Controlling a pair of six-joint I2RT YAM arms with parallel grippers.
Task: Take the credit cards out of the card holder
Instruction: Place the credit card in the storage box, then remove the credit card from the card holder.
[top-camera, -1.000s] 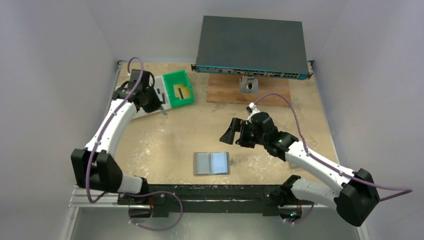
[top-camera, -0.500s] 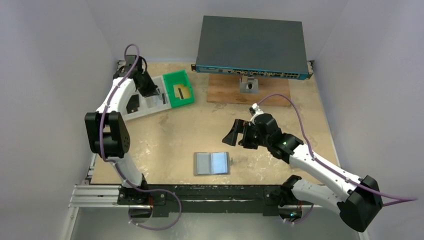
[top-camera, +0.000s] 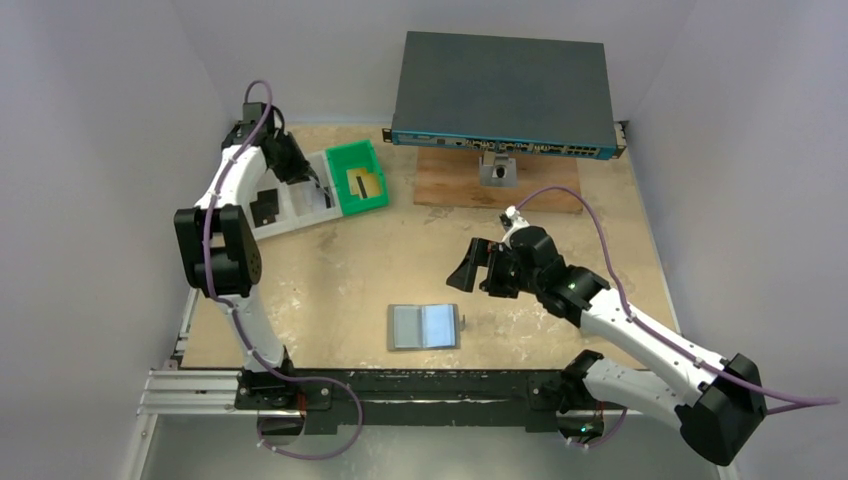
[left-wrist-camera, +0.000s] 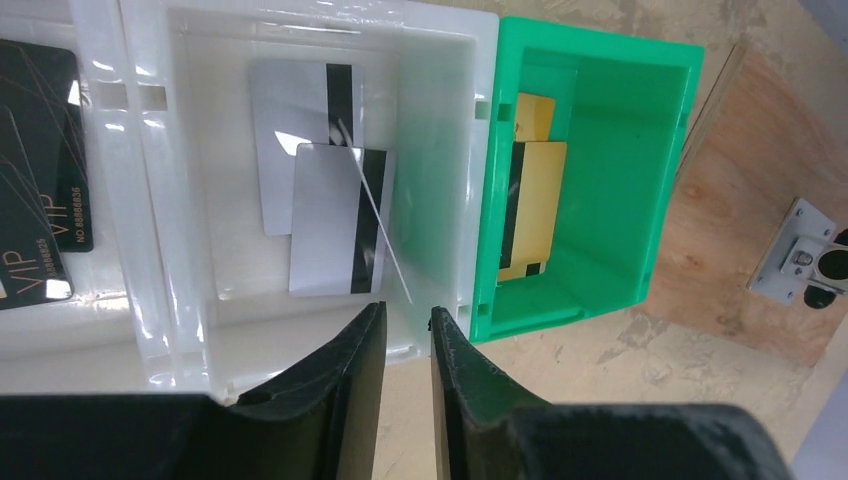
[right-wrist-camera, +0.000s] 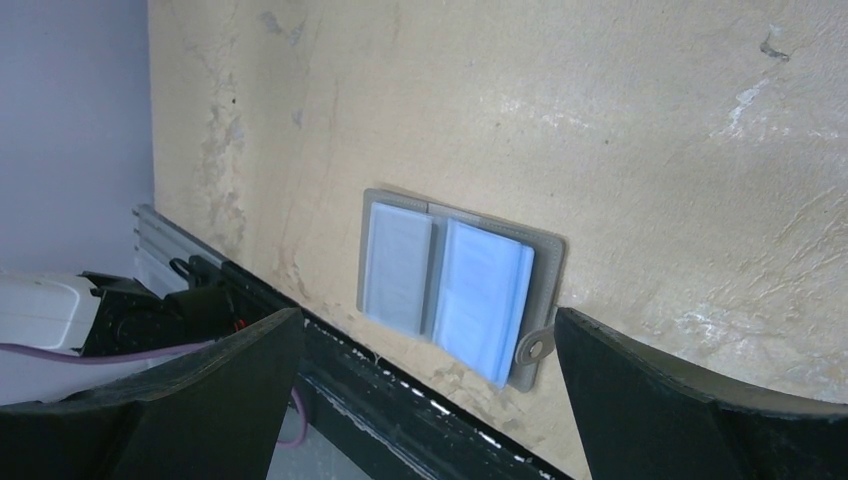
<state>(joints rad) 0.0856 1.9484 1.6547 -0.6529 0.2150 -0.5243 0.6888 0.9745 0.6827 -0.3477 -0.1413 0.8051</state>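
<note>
1. The left end effector (left-wrist-camera: 405, 318) hovers over the white tray's compartment beside the green tray, at the far left of the desk (top-camera: 330, 280). Its fingers stand a narrow gap apart with a card just leaving their tips.
2. Two silver-grey cards (left-wrist-camera: 335, 230) lie overlapping in the white tray's compartment beside the green tray (left-wrist-camera: 610, 170). Their dark stripes face up.
3. Black cards (left-wrist-camera: 30, 200) marked VIP lie in the next compartment of the white tray.
4. Gold cards (left-wrist-camera: 535, 190) lie stacked in the green tray, which sits against the white tray's side.
5. The card holder (top-camera: 424, 327) lies open and flat on the desk close to its near edge, between the two arm bases. Its bluish clear pockets face up, and a small tab with a stud sticks out at one corner. Whether any card remains inside cannot be told.
6. The right end effector (right-wrist-camera: 428, 315) is spread wide and grips nothing. It hangs above the desk, just past the card holder and clear of it.
7. A large dark grey box with ports (top-camera: 500, 90) stands at the far edge.
</note>
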